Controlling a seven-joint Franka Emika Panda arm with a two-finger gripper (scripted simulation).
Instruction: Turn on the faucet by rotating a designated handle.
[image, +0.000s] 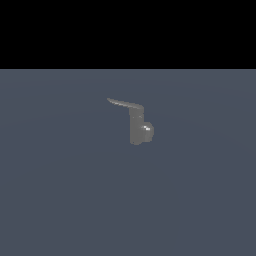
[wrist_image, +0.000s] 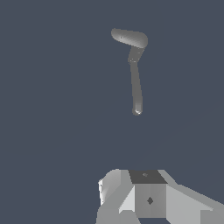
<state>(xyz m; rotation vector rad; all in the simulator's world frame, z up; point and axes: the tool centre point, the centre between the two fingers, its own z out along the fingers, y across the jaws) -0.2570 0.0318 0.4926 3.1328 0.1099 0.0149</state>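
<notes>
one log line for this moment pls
phase: approach | end effector: apart from faucet, state unclear | handle: untouched

Dim, flat, soft-edged renders (one small glint on the faucet (image: 146, 129)), shadowless floor.

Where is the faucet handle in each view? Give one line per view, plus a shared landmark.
Exterior view: the handle juts from the faucet body's top toward the exterior view's left.
Wrist view: the handle is the thin lever beyond the gripper.
Shared landmark: the faucet body.
</notes>
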